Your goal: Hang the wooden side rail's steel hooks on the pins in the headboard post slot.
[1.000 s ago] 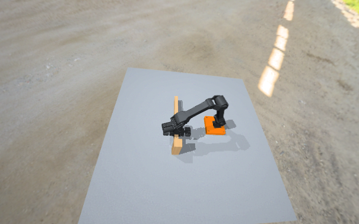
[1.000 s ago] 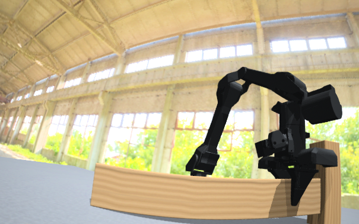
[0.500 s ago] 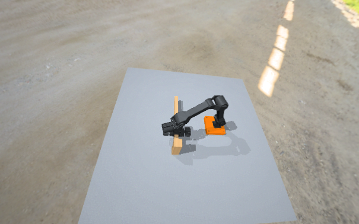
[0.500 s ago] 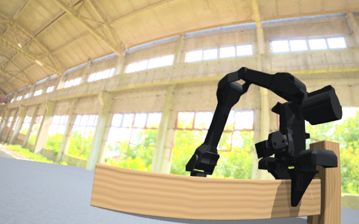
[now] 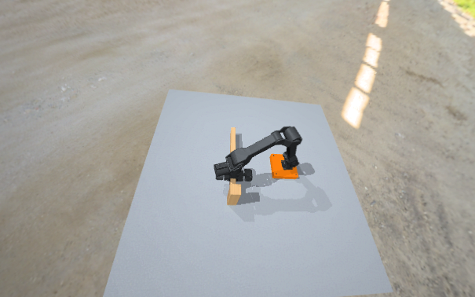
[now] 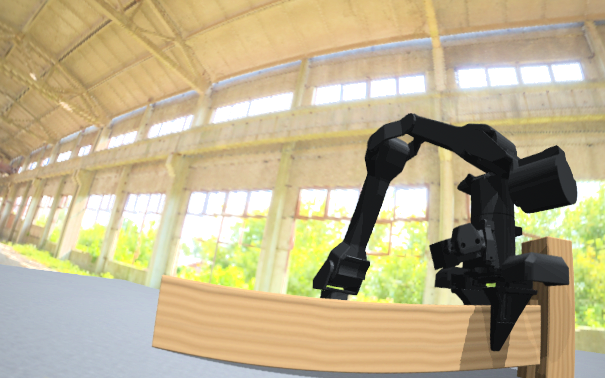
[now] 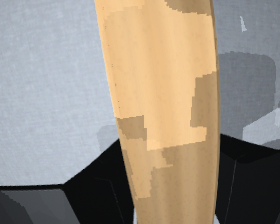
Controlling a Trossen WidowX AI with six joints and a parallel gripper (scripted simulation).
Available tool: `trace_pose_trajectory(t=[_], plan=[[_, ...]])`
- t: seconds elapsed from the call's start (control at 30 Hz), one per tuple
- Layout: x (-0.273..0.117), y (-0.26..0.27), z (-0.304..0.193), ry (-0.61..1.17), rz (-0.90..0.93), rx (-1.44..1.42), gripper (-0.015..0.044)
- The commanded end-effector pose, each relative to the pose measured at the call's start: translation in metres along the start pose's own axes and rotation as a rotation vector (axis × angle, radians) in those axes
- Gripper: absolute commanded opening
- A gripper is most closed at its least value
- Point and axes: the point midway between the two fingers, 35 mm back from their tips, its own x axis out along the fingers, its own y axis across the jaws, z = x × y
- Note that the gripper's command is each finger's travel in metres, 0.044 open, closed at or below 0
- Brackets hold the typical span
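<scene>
Seen from the top, the wooden post (image 5: 234,195) (image 6: 559,300) is nearest, standing upright on the grey table (image 5: 193,243) (image 6: 41,320) (image 7: 41,75). Just beyond it, the black gripper (image 5: 233,180) (image 6: 497,330) (image 7: 157,135) points down and is closed on the wooden rail (image 5: 232,137) (image 6: 316,330) (image 7: 161,75), one finger on each side of the board, close to its post end. The rail stands on its narrow edge and runs straight away from the post towards the far side of the table. In the exterior view its right end is right up at the post, and its left end lies well away from it. The hooks and pins are out of sight, so I cannot tell whether they have met, nor whether the far end touches the table. To the right of the rail is the orange base (image 5: 277,173), apart from it, and the black arm (image 5: 264,145) (image 6: 486,145) reaches left from there over the rail. Farthest off, past the table, are bare ground (image 5: 71,157), tall windows (image 6: 251,107) and green trees (image 6: 601,270).
</scene>
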Motion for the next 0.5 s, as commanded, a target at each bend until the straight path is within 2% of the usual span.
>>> trace_pose_trajectory(t=[0.0, 0.47], plan=[[-0.0004, 0.0008, -0.0007, 0.004, 0.005, 0.0, 0.0], [0.002, 0.0008, -0.0008, 0.004, 0.005, 0.0, 0.0]])
